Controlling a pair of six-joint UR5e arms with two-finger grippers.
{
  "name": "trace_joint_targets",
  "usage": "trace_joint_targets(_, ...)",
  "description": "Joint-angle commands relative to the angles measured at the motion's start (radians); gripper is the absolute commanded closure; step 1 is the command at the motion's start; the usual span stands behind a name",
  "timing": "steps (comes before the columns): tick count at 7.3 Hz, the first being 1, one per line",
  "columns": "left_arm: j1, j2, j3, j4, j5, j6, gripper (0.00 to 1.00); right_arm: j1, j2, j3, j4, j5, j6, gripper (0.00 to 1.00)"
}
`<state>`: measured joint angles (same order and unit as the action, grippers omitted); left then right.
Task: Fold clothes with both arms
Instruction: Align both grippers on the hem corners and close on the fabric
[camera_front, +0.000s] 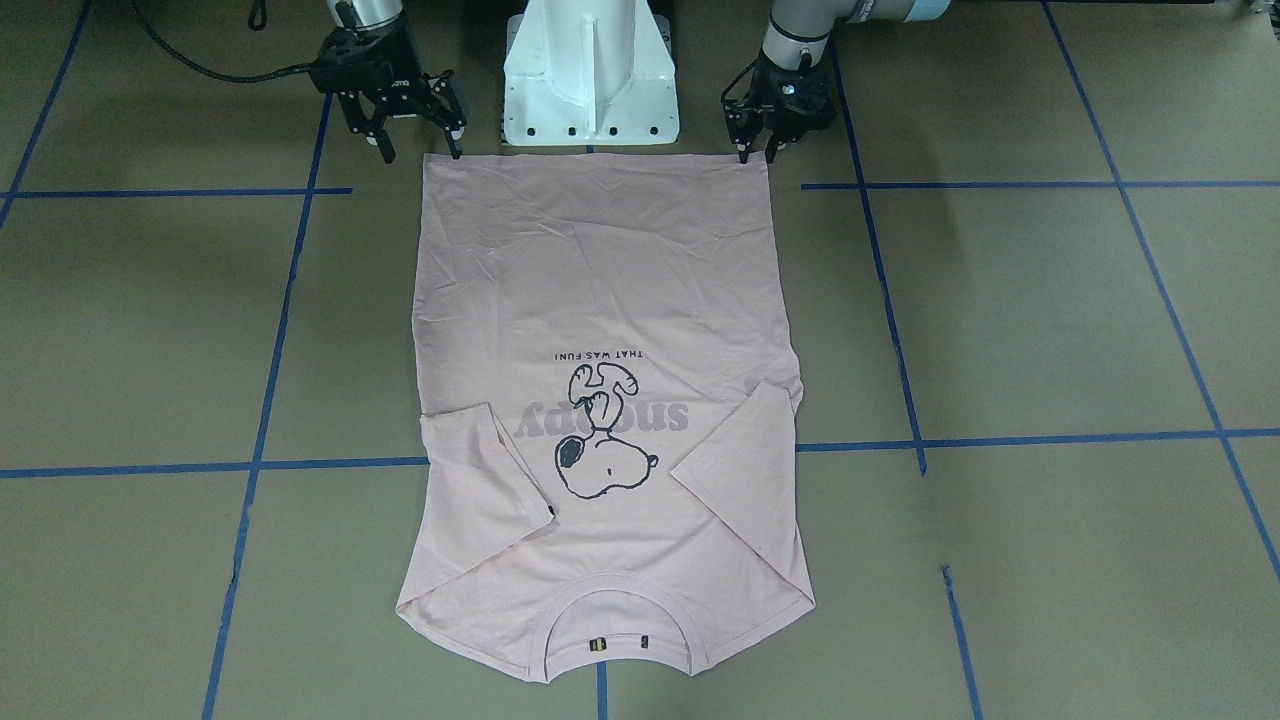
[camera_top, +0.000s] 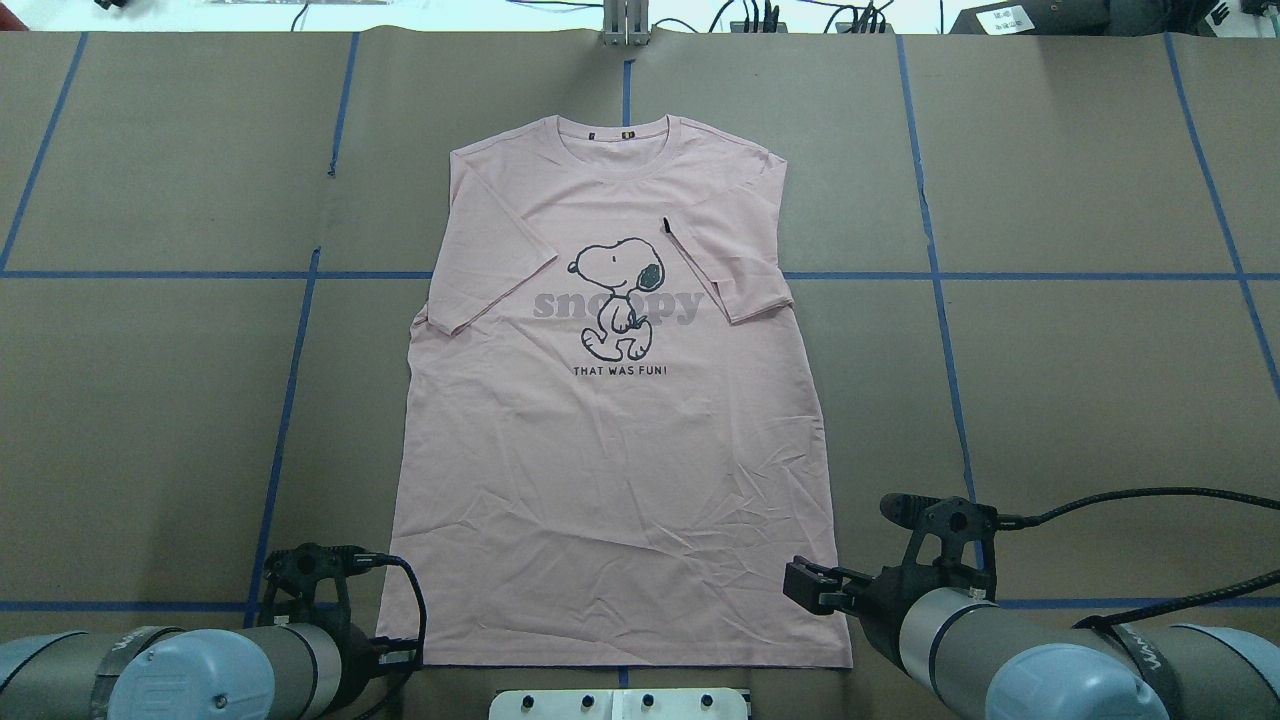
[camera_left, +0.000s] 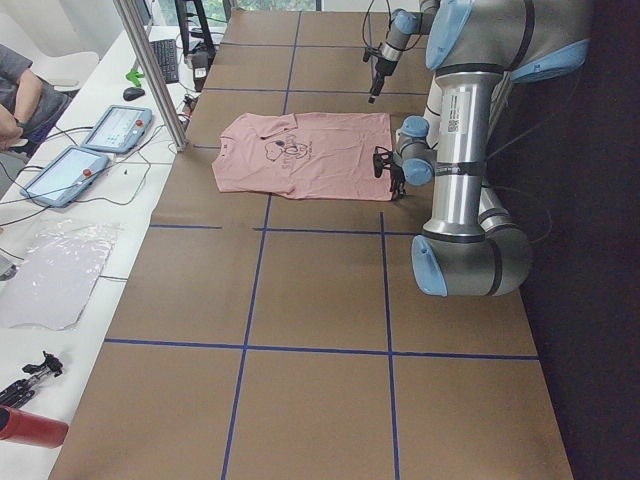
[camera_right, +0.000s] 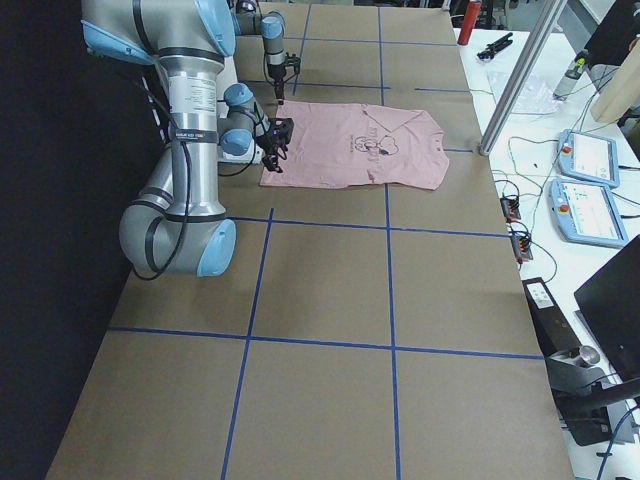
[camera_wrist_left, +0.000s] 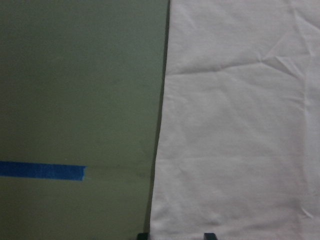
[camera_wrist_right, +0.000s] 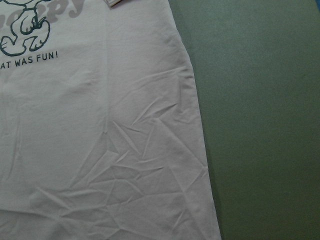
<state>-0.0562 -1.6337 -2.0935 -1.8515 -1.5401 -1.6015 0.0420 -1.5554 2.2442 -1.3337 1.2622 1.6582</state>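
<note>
The pale pink T-shirt (camera_front: 600, 280) (camera_top: 620, 480) lies flat and face up, Snoopy print showing, both sleeves folded inward over the chest. Its collar points away from the robot and its hem lies by the base. My left gripper (camera_front: 757, 155) (camera_wrist_left: 176, 235) is open, pointing down, its fingertips straddling the hem corner on that side. Over the other hem corner my right gripper (camera_front: 420, 148) (camera_top: 808, 588) hangs open wide. The right wrist view shows part of the print and the shirt's (camera_wrist_right: 100, 150) wrinkled lower side edge, no fingers.
The white pedestal base (camera_front: 590, 70) stands just behind the hem. Blue tape lines (camera_front: 260, 464) cross the brown table. A cable (camera_top: 1130, 495) trails from the right wrist. Tablets (camera_left: 115, 128), a metal post (camera_left: 150, 70) and a seated person (camera_left: 20, 95) are beyond the far edge.
</note>
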Motion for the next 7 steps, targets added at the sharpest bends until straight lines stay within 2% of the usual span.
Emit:
trace_joint_targets(1, 0.001, -0.003, -0.002, 0.0, 0.0, 0.0, 0.67, 0.001, 0.0, 0.0, -0.001, -0.001, 0.0, 0.03)
trace_joint_targets(2, 0.001, -0.003, -0.002, 0.0, 0.0, 0.0, 0.77, 0.001, 0.0, 0.0, 0.001, -0.001, 0.0, 0.03)
trace_joint_targets(4, 0.001, -0.003, -0.003, 0.0, 0.0, 0.0, 0.89, 0.001, 0.0, 0.0, 0.001, -0.001, 0.0, 0.03)
trace_joint_targets(6, -0.001, -0.002, -0.007, 0.0, 0.0, 0.0, 0.99, -0.002, 0.0, -0.002, 0.001, 0.0, 0.0, 0.03)
trace_joint_targets(7, -0.002, 0.0, -0.013, 0.002, 0.0, 0.0, 1.0, -0.007, 0.0, -0.003, -0.001, 0.0, 0.002, 0.05)
